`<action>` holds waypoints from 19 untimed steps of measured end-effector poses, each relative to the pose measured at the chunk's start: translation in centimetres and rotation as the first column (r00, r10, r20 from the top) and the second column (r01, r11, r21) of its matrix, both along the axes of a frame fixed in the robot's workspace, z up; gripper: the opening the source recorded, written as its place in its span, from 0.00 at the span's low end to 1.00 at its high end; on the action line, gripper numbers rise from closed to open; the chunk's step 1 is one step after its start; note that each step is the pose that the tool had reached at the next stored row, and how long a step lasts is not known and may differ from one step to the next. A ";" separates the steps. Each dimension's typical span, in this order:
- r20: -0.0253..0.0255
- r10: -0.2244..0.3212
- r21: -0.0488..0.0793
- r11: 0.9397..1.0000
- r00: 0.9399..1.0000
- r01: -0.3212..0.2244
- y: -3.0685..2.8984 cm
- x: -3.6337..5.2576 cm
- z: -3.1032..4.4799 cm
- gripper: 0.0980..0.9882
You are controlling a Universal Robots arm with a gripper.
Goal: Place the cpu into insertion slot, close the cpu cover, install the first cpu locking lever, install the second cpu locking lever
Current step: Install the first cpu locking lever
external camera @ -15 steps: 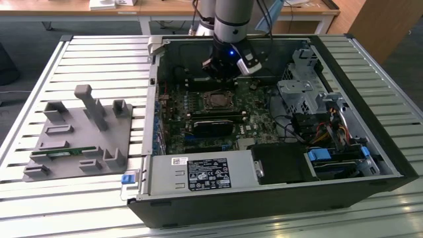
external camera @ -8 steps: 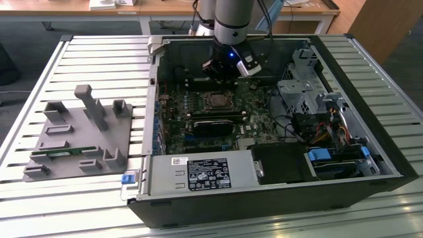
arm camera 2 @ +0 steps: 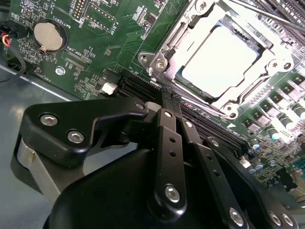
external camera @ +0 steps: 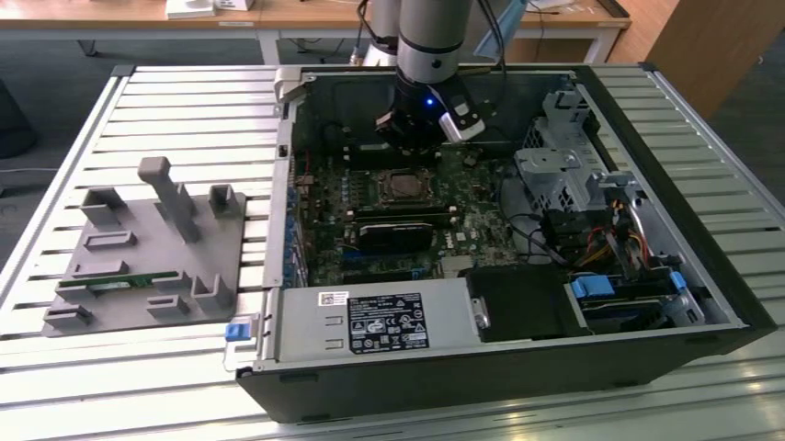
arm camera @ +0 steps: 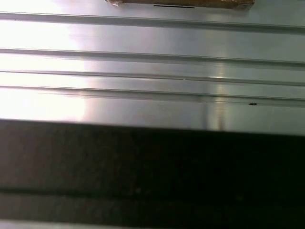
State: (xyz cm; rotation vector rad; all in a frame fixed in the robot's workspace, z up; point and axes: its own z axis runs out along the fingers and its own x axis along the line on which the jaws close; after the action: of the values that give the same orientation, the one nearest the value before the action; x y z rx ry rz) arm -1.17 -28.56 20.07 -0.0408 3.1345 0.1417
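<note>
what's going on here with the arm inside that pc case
A single robot arm is reaching into an open computer case lying on a slatted table. Its gripper hangs just above the motherboard, close to the CPU socket. In the second wrist view the cpu already sits in the socket, and the cpu cover lies down around it. The gripper appears to hold nothing. A grey fixture sits on the table at the exterior view's left.

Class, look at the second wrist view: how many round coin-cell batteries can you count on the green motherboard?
1. The coin-cell battery sits in its round holder on the motherboard, apart from the cpu in its socket. The end effector's black body covers part of the board, so others may be hidden.
</note>
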 end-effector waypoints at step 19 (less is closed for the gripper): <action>0.000 0.000 -0.028 1.000 1.000 0.000 0.01 0.06 -0.08 0.01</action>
State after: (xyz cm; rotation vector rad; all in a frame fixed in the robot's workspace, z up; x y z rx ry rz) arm -1.11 -28.55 19.98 -0.0407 3.1368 0.0980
